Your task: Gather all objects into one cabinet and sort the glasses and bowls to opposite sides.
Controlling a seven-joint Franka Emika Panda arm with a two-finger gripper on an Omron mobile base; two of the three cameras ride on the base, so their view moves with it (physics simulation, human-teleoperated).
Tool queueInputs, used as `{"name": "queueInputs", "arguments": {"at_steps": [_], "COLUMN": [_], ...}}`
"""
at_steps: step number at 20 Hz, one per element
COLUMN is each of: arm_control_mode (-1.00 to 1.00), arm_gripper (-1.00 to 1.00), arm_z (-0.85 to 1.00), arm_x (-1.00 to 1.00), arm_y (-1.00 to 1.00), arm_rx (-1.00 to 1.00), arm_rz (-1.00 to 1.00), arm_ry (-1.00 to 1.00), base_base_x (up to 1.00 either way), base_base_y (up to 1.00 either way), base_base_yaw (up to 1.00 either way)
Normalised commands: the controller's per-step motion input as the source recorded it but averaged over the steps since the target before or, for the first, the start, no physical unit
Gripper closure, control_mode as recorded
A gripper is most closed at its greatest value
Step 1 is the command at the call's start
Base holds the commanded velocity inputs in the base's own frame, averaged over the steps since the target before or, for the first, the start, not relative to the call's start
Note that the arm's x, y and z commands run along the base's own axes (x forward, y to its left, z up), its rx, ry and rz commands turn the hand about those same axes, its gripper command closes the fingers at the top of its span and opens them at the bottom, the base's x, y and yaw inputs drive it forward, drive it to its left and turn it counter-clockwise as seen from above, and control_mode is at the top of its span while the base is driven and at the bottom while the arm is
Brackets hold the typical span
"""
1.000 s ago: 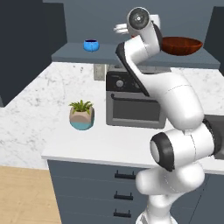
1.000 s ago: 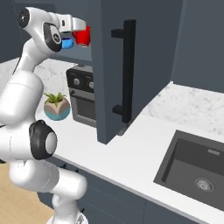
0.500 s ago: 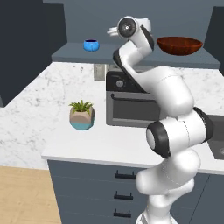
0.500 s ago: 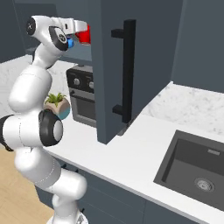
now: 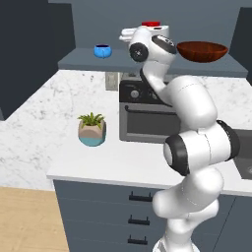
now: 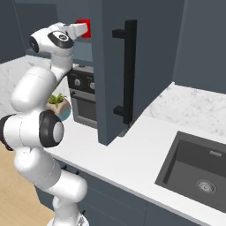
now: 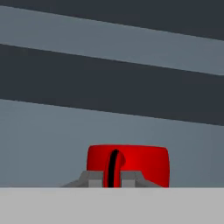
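Left base view: the white arm rises from the lower right and reaches up to the cabinet (image 5: 147,66), whose thick flat shelf carries a small blue bowl (image 5: 102,50) at its left and a wide reddish-brown bowl (image 5: 202,51) at its right, well apart. Between them the end effector (image 5: 147,27) is shut on the red cup (image 5: 150,23), of which just the top shows above the white hand. Below the shelf stands a dark oven (image 5: 147,110) on the white marbled surface (image 5: 44,128), with a potted plant (image 5: 92,129) to its left and grey drawers (image 5: 113,216) with black handles underneath.

In the right base view the open cabinet door (image 6: 117,66), with its long black vertical handle, stands just in front of the cup (image 6: 84,28) and hides its right part. A dark sink (image 6: 198,170) is set into the surface at right.

In the hand view the red cup (image 7: 135,164) sits upright between the fingertips (image 7: 131,177), its long axis vertical, a dark slit down its near face, and bands of grey and dark cabinet interior behind it.
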Motion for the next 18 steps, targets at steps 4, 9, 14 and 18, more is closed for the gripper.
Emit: {"name": "queueInputs", "arguments": {"at_steps": [4,9,14,18], "arm_control_mode": [-1.00,-1.00,-1.00,-1.00], "arm_gripper": [1.00,1.00,1.00,1.00], "arm_z": [-0.15,-0.15,-0.11,0.00], "arm_x": [-0.33,-0.25,-0.08,0.28], "arm_y": [0.04,0.01,0.00,0.02], "arm_rx": [-0.10,-0.05,-0.01,0.00], "arm_rz": [0.00,0.00,-0.01,-0.07], "arm_ry": [-0.33,-0.16,0.09,0.29], "base_base_x": [0.00,0.00,0.00,0.00], "base_base_y": [0.00,0.00,0.00,0.00], "base_base_yaw": [0.00,0.00,0.00,0.00]}}
